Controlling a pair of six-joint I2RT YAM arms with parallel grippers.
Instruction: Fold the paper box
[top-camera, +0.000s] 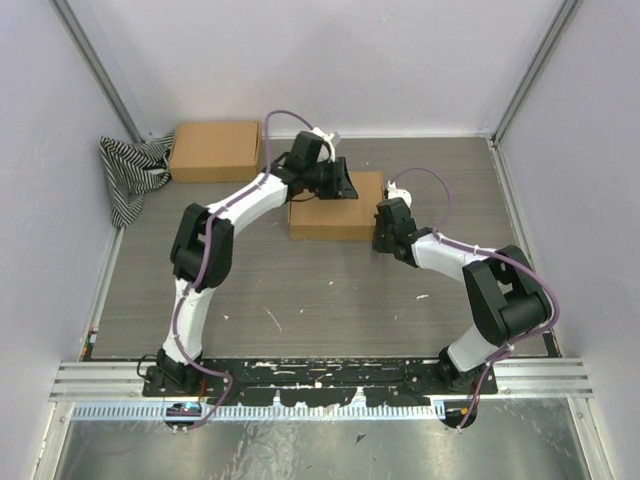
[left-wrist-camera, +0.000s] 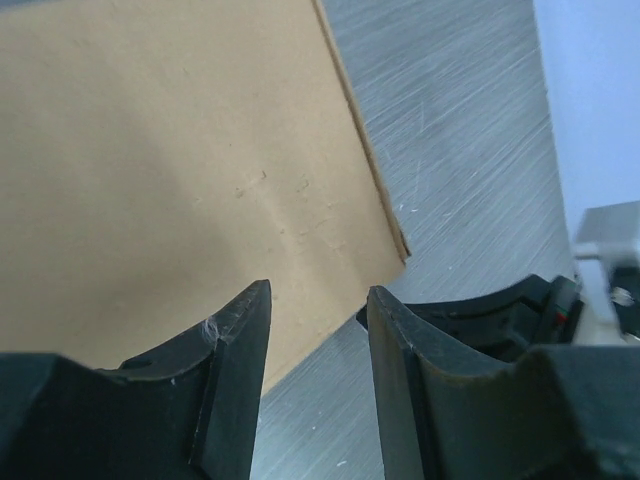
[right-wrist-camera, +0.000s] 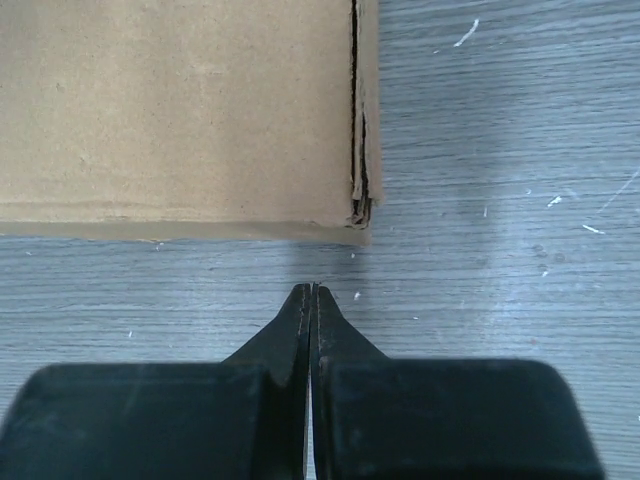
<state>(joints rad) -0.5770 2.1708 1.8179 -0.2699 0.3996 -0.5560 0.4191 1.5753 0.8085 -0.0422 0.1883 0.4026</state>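
Observation:
The paper box (top-camera: 335, 218) lies closed and flat in the middle of the table, lid down. My left gripper (top-camera: 340, 188) hovers over its far top face with jaws open and empty; in the left wrist view (left-wrist-camera: 318, 292) the fingers straddle the lid's edge near a corner of the paper box (left-wrist-camera: 180, 160). My right gripper (top-camera: 384, 238) is shut and empty on the table just off the box's right side. In the right wrist view (right-wrist-camera: 312, 290) its tips sit a short gap in front of the paper box's corner (right-wrist-camera: 180, 110), where layered flap edges show.
A second brown cardboard box (top-camera: 215, 150) stands at the back left, next to a striped black-and-white cloth (top-camera: 130, 172). White walls enclose the table on three sides. Metal rails (top-camera: 320, 380) run along the near edge by the arm bases.

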